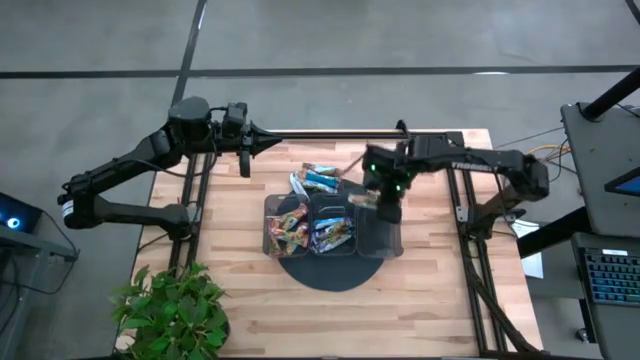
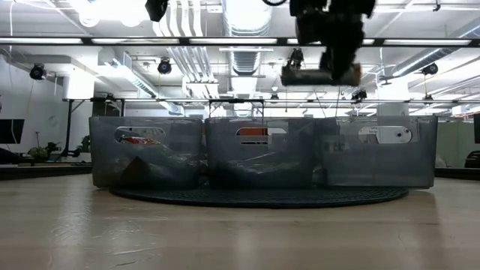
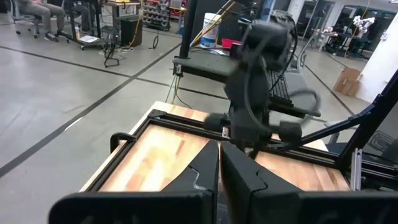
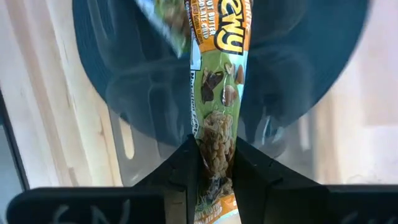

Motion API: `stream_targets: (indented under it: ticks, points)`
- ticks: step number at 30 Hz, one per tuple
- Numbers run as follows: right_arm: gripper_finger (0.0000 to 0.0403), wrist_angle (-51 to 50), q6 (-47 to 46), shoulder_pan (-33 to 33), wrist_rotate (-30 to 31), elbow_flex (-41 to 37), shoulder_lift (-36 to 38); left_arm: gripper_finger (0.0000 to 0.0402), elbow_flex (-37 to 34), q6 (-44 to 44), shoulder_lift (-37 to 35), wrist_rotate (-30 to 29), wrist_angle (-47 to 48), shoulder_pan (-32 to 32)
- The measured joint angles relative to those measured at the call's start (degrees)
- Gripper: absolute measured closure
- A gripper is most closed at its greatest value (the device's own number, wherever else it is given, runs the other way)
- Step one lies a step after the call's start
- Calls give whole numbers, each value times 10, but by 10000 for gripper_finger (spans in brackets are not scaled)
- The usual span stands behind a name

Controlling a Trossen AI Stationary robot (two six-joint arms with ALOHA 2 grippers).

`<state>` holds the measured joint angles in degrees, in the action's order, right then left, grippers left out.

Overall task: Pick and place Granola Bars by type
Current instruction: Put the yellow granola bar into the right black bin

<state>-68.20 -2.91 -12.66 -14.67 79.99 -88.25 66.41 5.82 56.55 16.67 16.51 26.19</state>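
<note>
Green bar (image 4: 214, 124) pinched endwise in right tool (image 4: 211, 168), centre frame; prob. light, slick foil. Left tool (image 3: 219, 171) shut, empty.

A wooden table (image 1: 300, 300) with a pale plank top is seen from above. All around the table a grey floor (image 1: 100, 40) is spread, crossed by dark lines. Beside the table's near left corner a green leafy plant (image 1: 175, 305) is placed. To the right of the table a dark desk (image 1: 600, 170) is set, with a keyboard (image 1: 612, 275) lying near it.

Past the table's far edge a big open room is seen. Above the table, long bright lights (image 2: 247, 41) and silver pipes (image 2: 180, 64) are hung from the ceiling. Far beyond the table, a person on a chair (image 3: 37, 12) is seen, and a cardboard box (image 3: 348, 79) is left on the floor.
</note>
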Motion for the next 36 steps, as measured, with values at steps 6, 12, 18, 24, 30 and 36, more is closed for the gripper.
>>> stream_targets:
  ticks: [6, 12, 18, 24, 30, 36]
  points:
    - [335, 54, -13, 35, 15, -93, 9, 401, 0, 3, 0, 0, 0, 0]
    - [331, 102, -31, 38, 15, -150, 8, 401, 0, 10, 0, 0, 0, 0]
    - [281, 102, -47, 38, 13, -181, 8, 401, 0, 17, 0, 0, 0, 0]
    - [235, 117, -49, 38, 13, -179, 9, 401, 0, 17, 0, 0, 0, 0]
    - [224, 123, -36, 38, 44, -117, 11, 401, 0, 7, 0, 0, 0, 0]
    - [234, 140, -16, 34, 59, -28, 15, 401, 3, -2, 8, 0, 3, 8]
